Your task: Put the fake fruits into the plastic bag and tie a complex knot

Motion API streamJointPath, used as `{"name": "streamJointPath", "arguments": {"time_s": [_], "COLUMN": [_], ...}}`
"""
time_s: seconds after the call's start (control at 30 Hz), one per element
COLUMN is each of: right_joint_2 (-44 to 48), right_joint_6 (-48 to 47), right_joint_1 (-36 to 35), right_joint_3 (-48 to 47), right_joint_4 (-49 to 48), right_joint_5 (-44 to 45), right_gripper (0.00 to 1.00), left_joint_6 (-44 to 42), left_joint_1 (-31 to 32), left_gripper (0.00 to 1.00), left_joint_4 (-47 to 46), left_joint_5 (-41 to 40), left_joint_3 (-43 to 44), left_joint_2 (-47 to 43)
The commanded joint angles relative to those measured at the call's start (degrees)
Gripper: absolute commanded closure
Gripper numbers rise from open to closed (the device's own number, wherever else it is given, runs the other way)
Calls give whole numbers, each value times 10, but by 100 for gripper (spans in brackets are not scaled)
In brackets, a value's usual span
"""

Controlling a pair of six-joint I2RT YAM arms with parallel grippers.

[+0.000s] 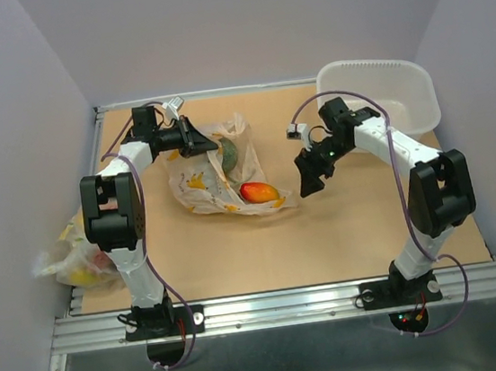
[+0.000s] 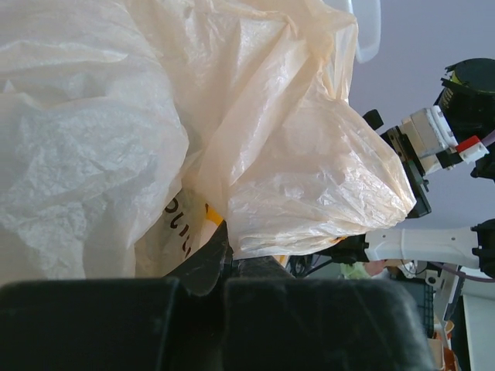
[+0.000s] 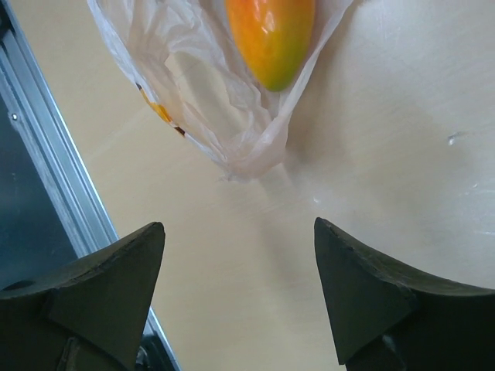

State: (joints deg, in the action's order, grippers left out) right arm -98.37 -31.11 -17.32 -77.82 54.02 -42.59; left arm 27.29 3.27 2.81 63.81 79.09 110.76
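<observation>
Bases of both arms are bolted to the metal rail (image 1: 281,304) at the near edge of the desk (image 1: 363,235). Just beyond, at the left border, a second bag (image 1: 71,257) with coloured contents is seen hanging partly past the desk's edge. Farther in, the right tool (image 1: 309,181) is spread wide above bare desk. Nothing is held between its fingers, and a corner of the plastic bag (image 1: 220,180) lies just ahead of it, untouched. The plastic bag is spread at mid-desk, and an orange-red fruit (image 1: 260,191) and a green fruit (image 1: 228,156) are seen in its open mouth. Its far left edge is pinched in the closed left tool (image 1: 196,142), whose fingertips are buried under crumpled film in the wrist view. The handles cannot be made out. A white tub (image 1: 382,97) is set at the far right corner.
</observation>
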Motion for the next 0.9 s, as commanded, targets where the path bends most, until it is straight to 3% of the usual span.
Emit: {"name": "streamJointPath", "arguments": {"time_s": [0.0,0.33,0.43,0.47,0.53,0.57,0.77,0.87], "right_joint_2": [-2,-62,-74,-77,-75,-66,-27,-17], "right_joint_6": [-33,0,4,4,4,4,8,2], "right_joint_1": [-17,-58,-61,-62,-62,-62,-63,-76], "right_joint_3": [0,-6,2,1,-1,-7,-22,-22], "right_joint_4": [-34,-80,-81,-81,-80,-79,-78,-77], "right_joint_5": [0,-3,-4,-5,-6,-7,-30,-26], "right_gripper": [17,21,38,58,78,96,99,99], "left_joint_6": [-25,-35,-36,-35,-37,-41,-79,-120], "left_joint_1": [1,3,4,5,5,5,1,-7], "left_gripper": [100,99,98,97,92,88,74,60], "left_joint_4": [13,18,18,19,18,18,25,44], "left_joint_5": [3,-7,-10,-10,-11,-11,-11,-19], "left_joint_3": [3,9,10,11,11,10,26,47], "left_joint_2": [-35,-35,-35,-35,-38,-43,-84,-106]}}
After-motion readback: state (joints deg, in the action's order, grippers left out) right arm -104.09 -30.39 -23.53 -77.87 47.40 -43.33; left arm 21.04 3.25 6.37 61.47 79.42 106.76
